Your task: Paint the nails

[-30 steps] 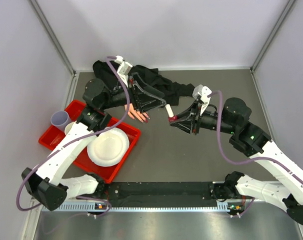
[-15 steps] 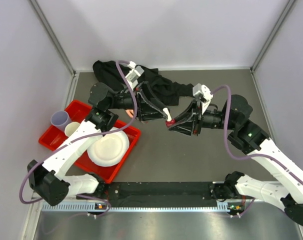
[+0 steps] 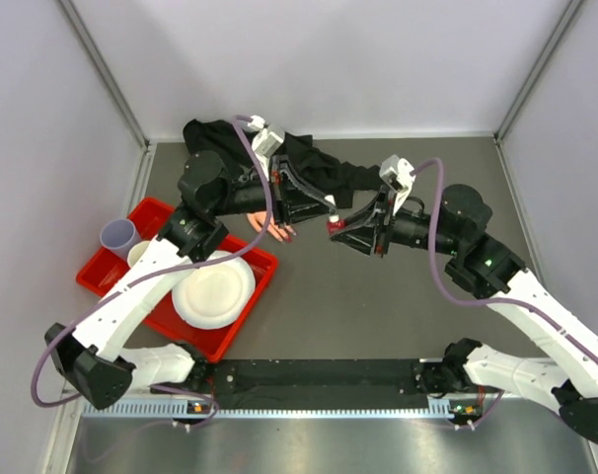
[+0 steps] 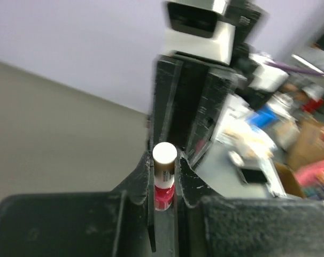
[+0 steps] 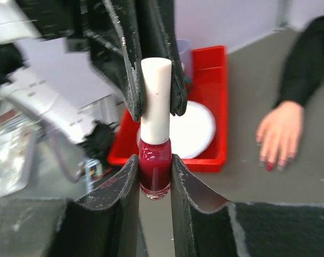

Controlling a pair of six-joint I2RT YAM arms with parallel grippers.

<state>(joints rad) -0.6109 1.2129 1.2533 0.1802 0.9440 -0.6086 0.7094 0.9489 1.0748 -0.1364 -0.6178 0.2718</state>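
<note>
Right wrist: right gripper [image 5: 154, 160] is clamping the red glass bottle [image 5: 154, 174], left gripper [image 5: 155, 110] its white cap [image 5: 155, 88] — painting isn't starting yet.

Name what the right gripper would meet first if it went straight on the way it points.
Most likely the left gripper, shut on the white cap of the polish bottle the right gripper holds.

The left arm's fingers [image 3: 314, 202] and right arm's fingers [image 3: 352, 230] meet on a white-capped red bottle [image 3: 332, 224] near the mannequin hand [image 3: 271, 227].
</note>
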